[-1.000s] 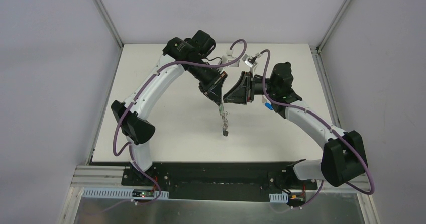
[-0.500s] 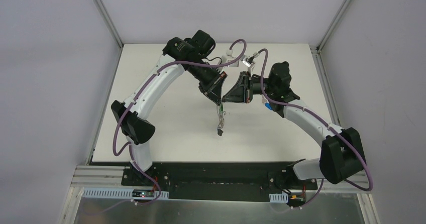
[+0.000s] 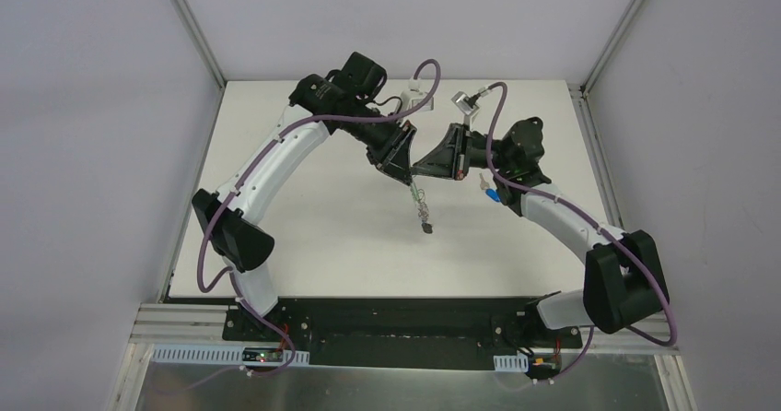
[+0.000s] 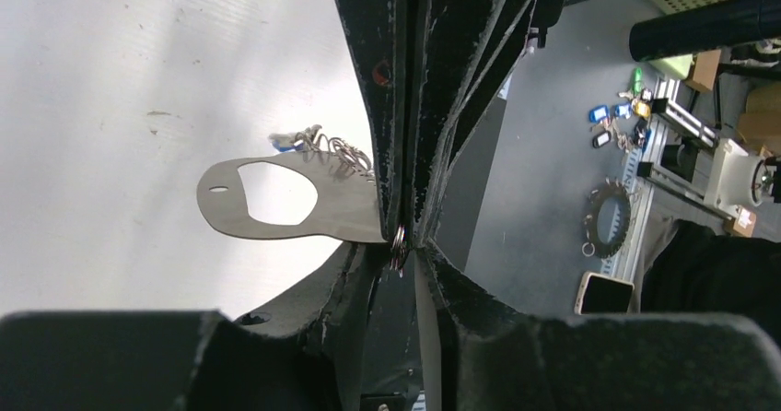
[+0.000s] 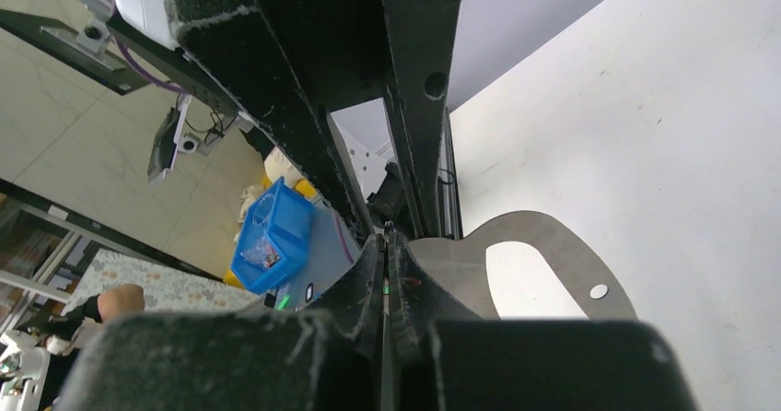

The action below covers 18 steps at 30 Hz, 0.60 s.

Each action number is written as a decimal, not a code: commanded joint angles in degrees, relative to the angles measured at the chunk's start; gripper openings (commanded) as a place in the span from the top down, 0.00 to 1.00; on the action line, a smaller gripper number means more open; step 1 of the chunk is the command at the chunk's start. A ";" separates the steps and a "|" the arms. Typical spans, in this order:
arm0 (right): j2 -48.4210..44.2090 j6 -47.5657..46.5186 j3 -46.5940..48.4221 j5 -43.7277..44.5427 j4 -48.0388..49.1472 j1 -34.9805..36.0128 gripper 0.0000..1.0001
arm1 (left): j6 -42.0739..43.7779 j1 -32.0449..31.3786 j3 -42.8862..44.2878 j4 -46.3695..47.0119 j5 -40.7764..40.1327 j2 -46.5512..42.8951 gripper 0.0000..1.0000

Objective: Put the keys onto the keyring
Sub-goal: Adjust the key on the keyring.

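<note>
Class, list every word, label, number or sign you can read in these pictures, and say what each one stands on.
No text can be read anywhere.
Black tag, dangling in the top view: too small to read.
Coloured tags in the background of the left wrist view: blurred, unreadable.
Keyring plate: bare metal, no marking seen.

Right gripper [image 3: 415,170] clamped onto keyring [image 3: 423,211], keyring carried farther back — slightly right
</note>
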 commanded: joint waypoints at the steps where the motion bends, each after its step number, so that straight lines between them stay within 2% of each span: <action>1: 0.16 5.34 0.37 3.99 9.59 -0.40 1.00 | -3.78 0.14 -1.21 6.35 2.84 -2.80 0.73; 7: -0.07 5.12 -0.18 3.38 9.76 -1.32 1.00 | -4.60 1.54 -1.46 7.37 3.39 -3.26 0.71; 18: 0.65 5.61 0.01 2.27 10.64 -1.61 1.00 | -6.32 3.40 -4.24 10.26 6.55 -4.89 0.77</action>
